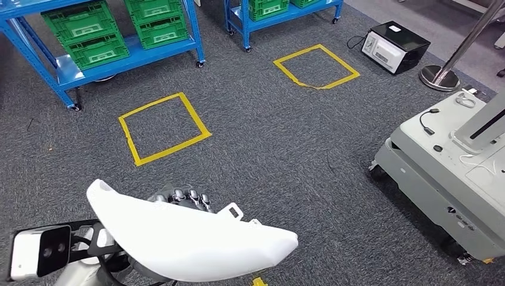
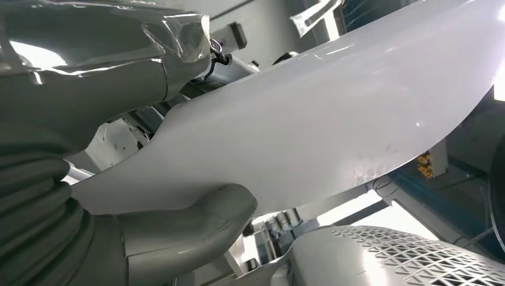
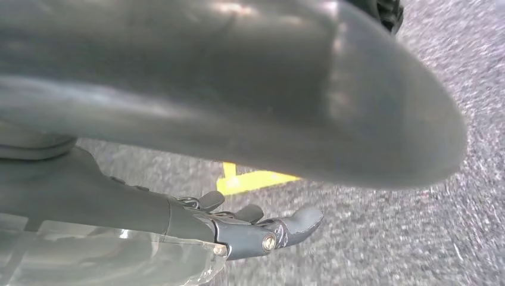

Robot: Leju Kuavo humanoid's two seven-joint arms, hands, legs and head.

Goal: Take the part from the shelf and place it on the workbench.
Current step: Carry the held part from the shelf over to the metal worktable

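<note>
A long, curved white part (image 1: 190, 238) lies across the bottom left of the head view. My left hand (image 1: 181, 197) grips it, dark fingers curling over its far edge. In the left wrist view the part's glossy white face (image 2: 321, 113) runs between the thick grey thumb (image 2: 190, 229) and the plastic-wrapped fingers (image 2: 95, 65). My right hand (image 3: 250, 223) hangs over the grey carpet, its fingers (image 3: 298, 221) stretched out and apart from the thumb, with nothing in it.
A blue shelf (image 1: 128, 59) with green crates (image 1: 89, 30) stands at the back left, and a second blue shelf (image 1: 280, 16) behind the middle. Two yellow tape squares (image 1: 201, 126) (image 1: 345, 64) mark the carpet. A grey wheeled machine (image 1: 440, 173) stands at the right, a pole stand (image 1: 439, 77) and a white box (image 1: 393, 44) behind it.
</note>
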